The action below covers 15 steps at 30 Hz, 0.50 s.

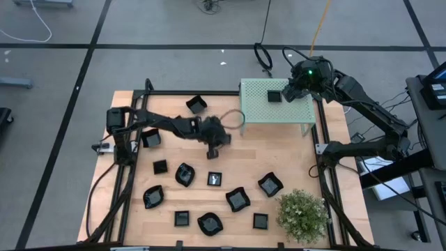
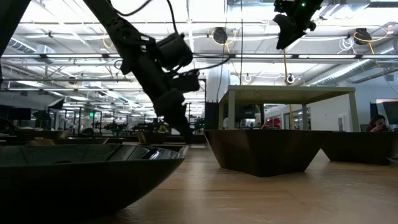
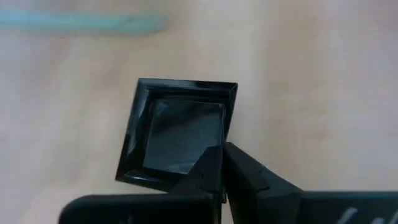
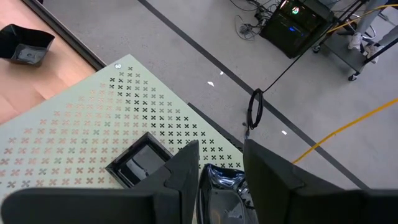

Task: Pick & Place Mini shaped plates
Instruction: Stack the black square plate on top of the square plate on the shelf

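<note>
Several glossy black mini plates point(image 1: 185, 174) lie on the wooden table, some square, some wavy-rimmed. My left gripper point(image 1: 213, 148) is near the table's middle, shut on a square plate point(image 3: 180, 130). My right gripper point(image 1: 293, 90) hangs high over the far right corner of the pale green stand point(image 1: 279, 115). It is part open and empty, above a glossy wavy plate point(image 4: 219, 183). One square plate point(image 4: 140, 162) rests flat on the stand top, close to the right gripper. My left gripper pinches the square plate by its rim near one corner point(image 3: 214, 152), one finger over the inside and one outside. The plate looks lifted off the table and roughly level. My right gripper has the glossy plate below its two fingers point(image 4: 186, 168), pointing down from above. The fingers grip no part of it. The plate rests on the stand.
A green bushy plant point(image 1: 302, 215) stands at the near right corner. Black frame rails point(image 1: 322, 150) run along the table's sides. In the low view, plates point(image 2: 261, 149) loom close to the camera. Bare wood lies between the stand and the plates.
</note>
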### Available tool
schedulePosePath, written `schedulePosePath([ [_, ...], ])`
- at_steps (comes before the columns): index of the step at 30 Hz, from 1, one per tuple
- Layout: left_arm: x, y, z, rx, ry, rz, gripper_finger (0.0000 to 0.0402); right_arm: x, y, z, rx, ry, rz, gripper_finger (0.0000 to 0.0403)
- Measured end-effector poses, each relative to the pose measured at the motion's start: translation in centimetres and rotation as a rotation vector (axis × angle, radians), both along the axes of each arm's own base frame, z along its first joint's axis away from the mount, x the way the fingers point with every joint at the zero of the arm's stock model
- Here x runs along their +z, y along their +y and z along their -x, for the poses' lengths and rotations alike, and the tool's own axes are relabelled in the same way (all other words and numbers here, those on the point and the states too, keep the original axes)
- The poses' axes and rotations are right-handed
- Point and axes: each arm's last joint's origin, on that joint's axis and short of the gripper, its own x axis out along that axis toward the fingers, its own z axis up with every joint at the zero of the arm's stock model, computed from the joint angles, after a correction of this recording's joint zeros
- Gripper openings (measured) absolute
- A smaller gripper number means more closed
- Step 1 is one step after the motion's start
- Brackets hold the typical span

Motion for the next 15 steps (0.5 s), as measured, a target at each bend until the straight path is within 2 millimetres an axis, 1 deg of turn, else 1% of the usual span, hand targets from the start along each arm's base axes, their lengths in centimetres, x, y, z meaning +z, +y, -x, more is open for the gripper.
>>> schedulePosePath([
  [2,0.2,-1.9,-0.5,-0.105,-0.028,-0.022,0.0007,0.0,0.0,0.0,0.0,0.0,0.0,0.0116],
  [6,0.6,-5.5,-1.3,-0.328,-0.096,-0.14,0.0022,0.0,0.0,0.0,0.001,0.0,-0.001,0.0116],
  [8,0.8,-6.8,-1.6,-0.39,-0.132,-0.198,0.0023,0.0,0.0,0.0,0.004,-0.002,-0.003,0.0116],
  [11,0.9,-7.9,-1.8,-0.37,-0.141,-0.26,0.0013,-0.3,0.0,-0.3,0.057,-0.033,-0.03,0.0116],
  [15,0.9,-8.1,-1.8,-0.262,-0.125,-0.276,0.0003,-1.6,-0.1,-1.0,0.156,-0.08,-0.089,0.0116],
])
